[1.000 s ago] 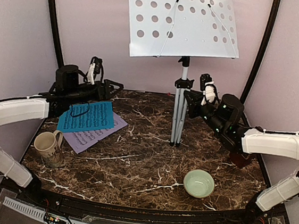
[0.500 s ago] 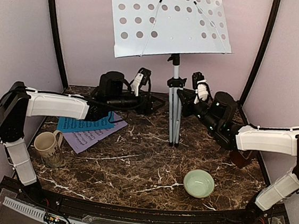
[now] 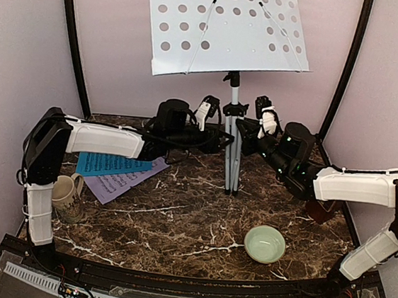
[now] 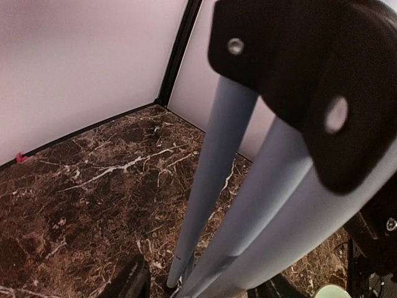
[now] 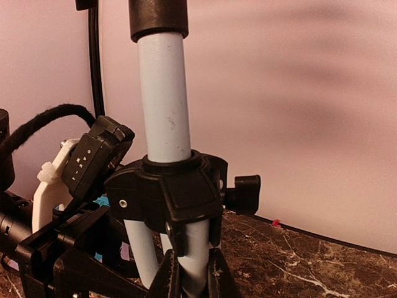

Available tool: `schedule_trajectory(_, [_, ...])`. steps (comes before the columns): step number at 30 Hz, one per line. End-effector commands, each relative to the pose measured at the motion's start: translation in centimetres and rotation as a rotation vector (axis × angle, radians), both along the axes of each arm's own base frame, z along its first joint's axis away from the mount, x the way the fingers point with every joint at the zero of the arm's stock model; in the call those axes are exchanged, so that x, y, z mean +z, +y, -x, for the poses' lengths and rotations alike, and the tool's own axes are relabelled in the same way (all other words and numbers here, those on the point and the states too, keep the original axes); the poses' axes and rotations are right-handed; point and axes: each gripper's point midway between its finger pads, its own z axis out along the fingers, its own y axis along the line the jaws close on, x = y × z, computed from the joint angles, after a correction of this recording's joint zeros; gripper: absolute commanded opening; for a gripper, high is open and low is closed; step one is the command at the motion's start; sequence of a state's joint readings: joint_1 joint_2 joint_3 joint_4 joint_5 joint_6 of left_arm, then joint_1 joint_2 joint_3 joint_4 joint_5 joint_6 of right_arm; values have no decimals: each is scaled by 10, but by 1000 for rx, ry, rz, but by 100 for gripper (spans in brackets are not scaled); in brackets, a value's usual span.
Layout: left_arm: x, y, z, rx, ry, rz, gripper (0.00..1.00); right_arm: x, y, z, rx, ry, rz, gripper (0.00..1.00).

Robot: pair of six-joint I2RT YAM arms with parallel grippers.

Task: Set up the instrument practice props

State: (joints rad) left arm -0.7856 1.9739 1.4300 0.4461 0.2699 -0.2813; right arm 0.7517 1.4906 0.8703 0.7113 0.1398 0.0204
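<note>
1. Currently the right gripper (image 5: 192,276) is clenched on one lower tube of the music stand (image 3: 229,31), just beneath the black collar (image 5: 170,192) where the legs branch.
2. The left gripper (image 4: 201,287) is released. Its fingertips (image 4: 131,280) stand on either side of the tripod legs (image 4: 211,186), with a gap showing on at least one side, so it grasps nothing.
3. The stand is upright at the back middle of the marble table (image 3: 177,225), feet on the surface. Its perforated desk is tilted and carries no paper.
4. Further out, the blue sheet (image 3: 112,164) lies flat on top of the lilac sheet (image 3: 120,183) at the left, near the mug (image 3: 62,193). The metronome (image 3: 321,210) sits at the right, partly hidden behind the right forearm, and the bowl (image 3: 265,243) rests toward the front.
5. The step in hand looks like positioning and steadying the stand; the sheets and the metronome are not yet dealt with.
6. Next, the left jaws probably need to close squarely on the legs while the right grip holds firm, since a sideways nudge could tip so tall a stand. After that, a sheet must go up onto the desk.
</note>
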Motion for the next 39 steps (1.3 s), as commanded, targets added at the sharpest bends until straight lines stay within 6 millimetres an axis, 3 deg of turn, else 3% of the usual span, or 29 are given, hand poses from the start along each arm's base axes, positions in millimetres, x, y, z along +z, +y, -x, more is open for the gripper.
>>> schedule_trajectory(1, [23, -8, -11, 19, -54, 16, 52, 91, -9, 23, 32, -193, -244, 0])
schedule_trajectory(6, [28, -19, -10, -25, -73, 5, 33, 90, -11, 25, 30, -193, -236, 0])
schedule_trajectory(10, [36, -4, -12, 32, -113, -17, 9, 92, -23, 27, -11, -206, -231, 0])
schedule_trajectory(13, [41, 5, -12, 61, -153, -58, 0, 96, -28, 29, -30, -219, -217, 0])
schedule_trajectory(19, [45, 25, -21, 77, -180, -125, 0, 108, -33, 30, -56, -245, -189, 0])
schedule_trajectory(26, [37, 73, -32, 78, -156, -123, 2, 113, -43, 31, -102, -265, -160, 0])
schedule_trajectory(30, [41, 81, -30, 87, -218, -191, 0, 112, -40, 31, -86, -266, -158, 0])
schedule_trajectory(34, [62, 87, -33, 106, -296, -246, 0, 118, -34, 31, -59, -267, -169, 0])
schedule_trajectory(39, [69, 99, -39, 127, -342, -361, 2, 117, -31, 27, -64, -253, -151, 0])
